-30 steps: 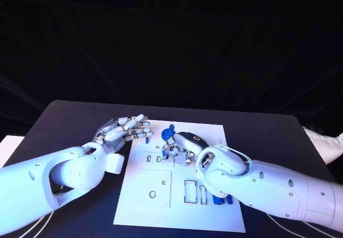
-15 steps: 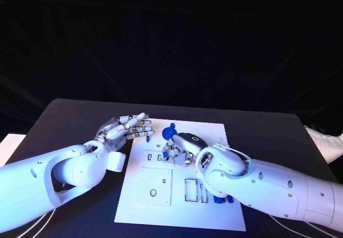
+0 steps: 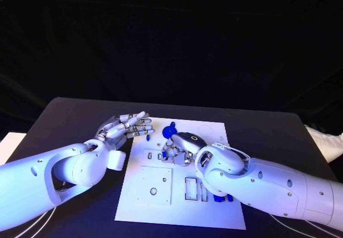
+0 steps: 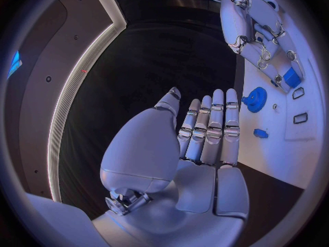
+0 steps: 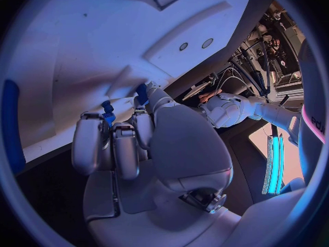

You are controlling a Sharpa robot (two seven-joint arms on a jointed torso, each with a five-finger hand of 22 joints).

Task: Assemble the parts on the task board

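The right hand pinches a small blue part in its curled fingers, low over the task board on the tabletop, while the left hand hovers released, fingers straight and together, just beside the blue gear. The likely risk is a tilted part jamming at its slot, since the fingers hide the tip. Against the earlier frames, the right hand has crept slightly toward the left hand; the left is barely changed.
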